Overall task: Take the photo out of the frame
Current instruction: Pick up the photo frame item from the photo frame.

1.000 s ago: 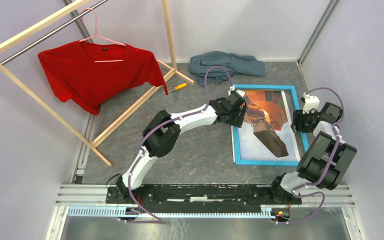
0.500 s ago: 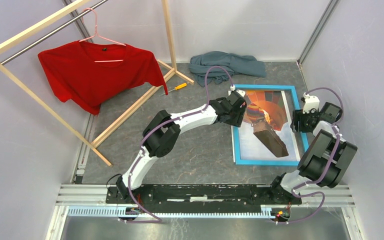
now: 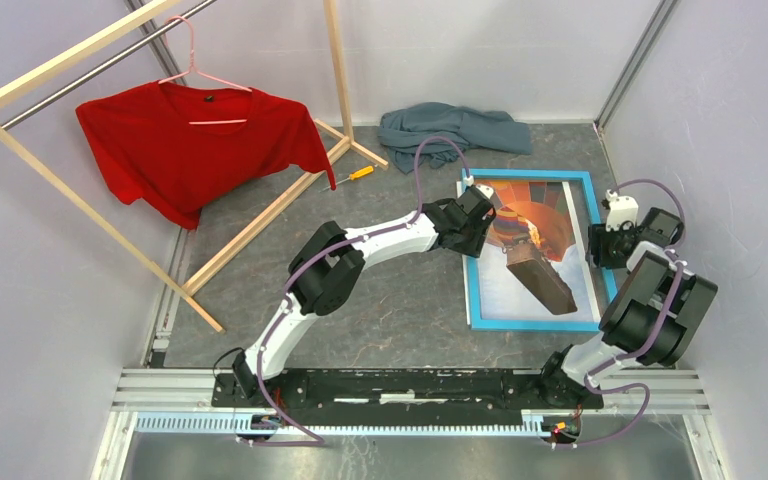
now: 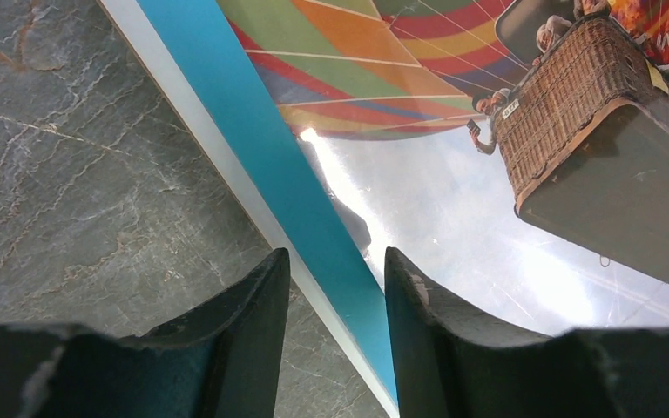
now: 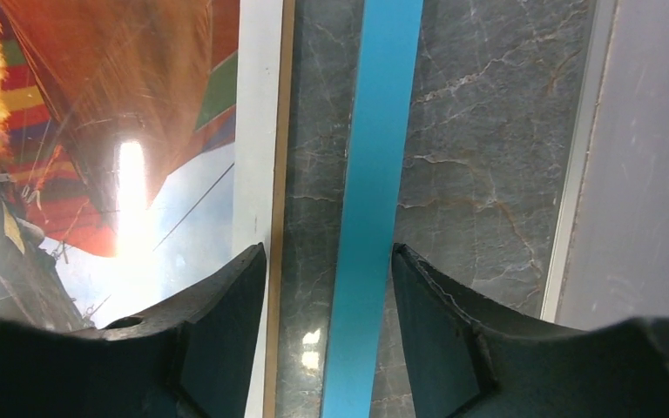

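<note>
While the left fingers (image 4: 237, 335) straddle the frame's (image 4: 261, 165) left edge, the right fingers (image 5: 219, 344) straddle its right. Both pairs parted, gripping nothing.

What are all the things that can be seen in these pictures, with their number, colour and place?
wooden clothes rack: 1, pale wood, far left of the table
short-sleeved red T-shirt: 1, red, hanging on the rack
thin wire hanger: 1, pink, carrying the T-shirt
small screwdriver: 1, orange-yellow handle, on the table by the rack's foot
crumpled cloth: 1, grey-blue, by the far wall
thin rectangular picture frame: 1, light blue, flat on the right
hot-air balloon photo: 1, many colours, inside the frame's outline
marbled table: 1, grey
left gripper: 1, black, open, frame's left bar between its fingers
right gripper: 1, black, open, over the frame's right bar
</note>
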You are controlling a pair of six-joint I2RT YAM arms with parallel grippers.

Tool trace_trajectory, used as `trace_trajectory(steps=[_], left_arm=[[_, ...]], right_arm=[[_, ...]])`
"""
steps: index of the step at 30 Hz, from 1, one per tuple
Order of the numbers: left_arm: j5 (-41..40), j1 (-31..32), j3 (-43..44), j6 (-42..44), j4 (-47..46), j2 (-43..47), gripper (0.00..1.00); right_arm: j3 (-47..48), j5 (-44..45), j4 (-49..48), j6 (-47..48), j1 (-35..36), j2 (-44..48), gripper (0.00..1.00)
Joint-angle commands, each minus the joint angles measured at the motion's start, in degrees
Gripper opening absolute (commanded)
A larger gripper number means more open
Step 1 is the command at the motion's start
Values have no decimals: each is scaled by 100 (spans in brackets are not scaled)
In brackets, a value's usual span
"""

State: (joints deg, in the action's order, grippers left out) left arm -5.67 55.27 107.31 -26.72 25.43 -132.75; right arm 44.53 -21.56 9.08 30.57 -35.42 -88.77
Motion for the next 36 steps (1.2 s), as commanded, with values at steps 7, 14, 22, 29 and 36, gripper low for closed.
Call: trace_trajectory(steps=[7,14,22,29,36], left_arm=[[104,55,255,31,-47,-47,39],[193,63,269,53,-43,-26,29],[287,63,360,127,-45,106,28],[432,63,350,191,-73,255,28],[467,63,243,238,-145,445,28]], right_arm=[[74,6,-198,105,-43,-88,48],[95,-7,-183,103,-58,-88,18],[147,-107,-60,55,-68,123,2],[244,-186,208,7,-64,505,0],[345,-272,553,-24,-63,837,0]])
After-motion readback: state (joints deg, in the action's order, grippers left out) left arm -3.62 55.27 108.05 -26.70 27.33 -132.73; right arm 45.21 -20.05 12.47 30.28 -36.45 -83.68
